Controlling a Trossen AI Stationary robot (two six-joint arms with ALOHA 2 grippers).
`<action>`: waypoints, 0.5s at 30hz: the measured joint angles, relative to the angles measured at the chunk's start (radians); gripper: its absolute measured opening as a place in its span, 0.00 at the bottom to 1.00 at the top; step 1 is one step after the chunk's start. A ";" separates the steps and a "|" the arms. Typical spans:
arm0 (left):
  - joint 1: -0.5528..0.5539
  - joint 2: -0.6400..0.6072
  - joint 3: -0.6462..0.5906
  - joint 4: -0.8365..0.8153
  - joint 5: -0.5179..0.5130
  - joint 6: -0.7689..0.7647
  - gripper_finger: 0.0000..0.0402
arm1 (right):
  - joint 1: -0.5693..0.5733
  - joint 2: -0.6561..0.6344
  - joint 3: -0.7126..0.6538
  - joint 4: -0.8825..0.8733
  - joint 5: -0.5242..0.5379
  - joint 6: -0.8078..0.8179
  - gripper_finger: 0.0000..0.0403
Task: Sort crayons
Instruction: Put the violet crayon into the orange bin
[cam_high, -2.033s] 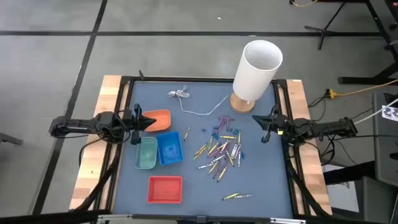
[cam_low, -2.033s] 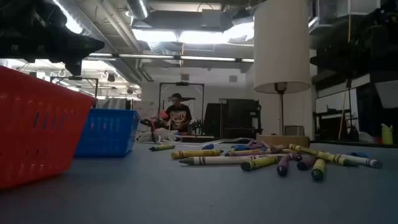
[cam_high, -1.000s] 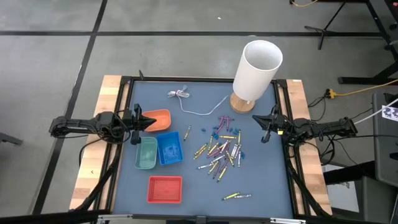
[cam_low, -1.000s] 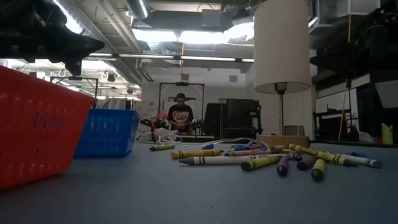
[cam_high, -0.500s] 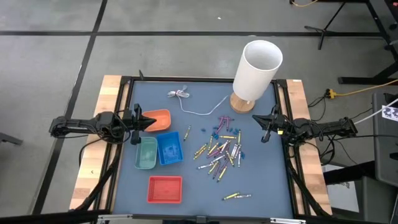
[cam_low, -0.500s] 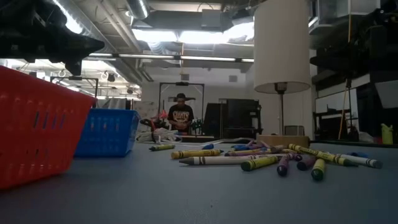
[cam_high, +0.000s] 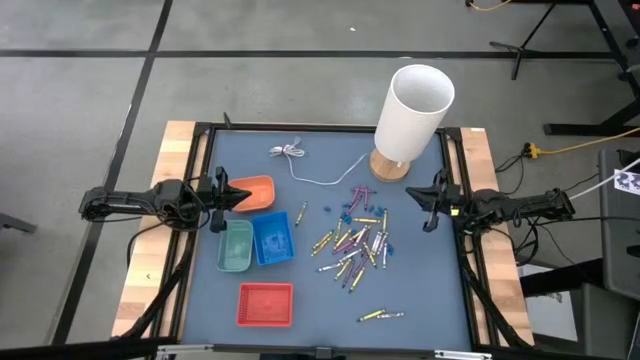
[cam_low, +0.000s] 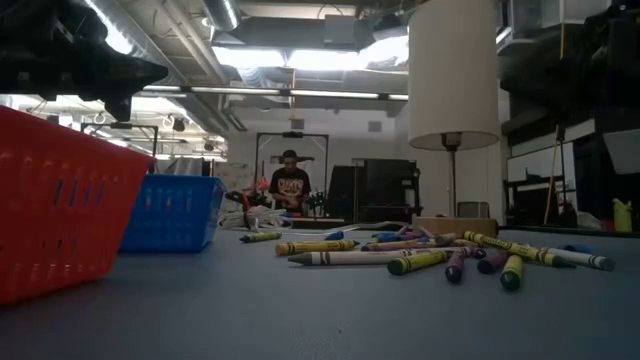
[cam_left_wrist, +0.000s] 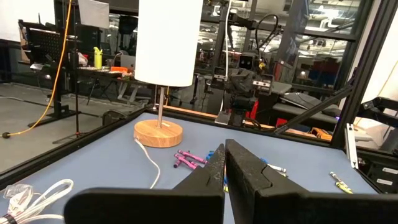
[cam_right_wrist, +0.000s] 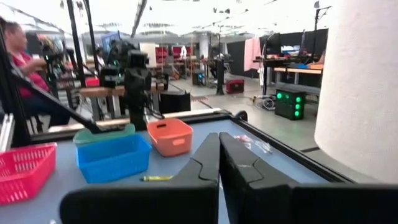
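The crayons (cam_high: 355, 240) lie in a loose pile on the blue-grey mat, right of centre; in the low view the crayons (cam_low: 430, 255) lie flat. One yellow crayon (cam_high: 300, 214) lies apart beside the blue tray, and two more (cam_high: 380, 315) lie near the front edge. My left gripper (cam_high: 245, 196) is shut at the table's left side, its tips over the orange tray (cam_high: 257, 192). My right gripper (cam_high: 412, 192) is shut at the right side, level, pointing toward the pile. In the wrist views my left gripper (cam_left_wrist: 225, 163) and my right gripper (cam_right_wrist: 219, 155) hold nothing.
A green tray (cam_high: 236, 246), a blue tray (cam_high: 272, 238) and a red tray (cam_high: 266, 303) stand left of the pile. A white lamp (cam_high: 412, 115) on a wooden base stands at the far right, its white cable (cam_high: 300, 160) trailing left. A person (cam_low: 290, 185) stands beyond the table.
My right gripper has rolled slightly about its own pointing line while staying in place and shut. The crayons and trays lie as before.
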 joint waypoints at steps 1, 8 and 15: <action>0.000 0.000 0.000 0.000 0.000 0.000 0.00 | 0.000 0.000 0.000 0.011 0.000 0.001 0.01; 0.000 0.000 0.000 0.000 0.000 0.000 0.00 | 0.000 0.000 0.000 0.037 0.000 0.045 0.08; 0.000 0.000 0.000 0.000 0.000 0.000 0.00 | 0.000 0.000 0.000 0.040 0.017 0.151 0.36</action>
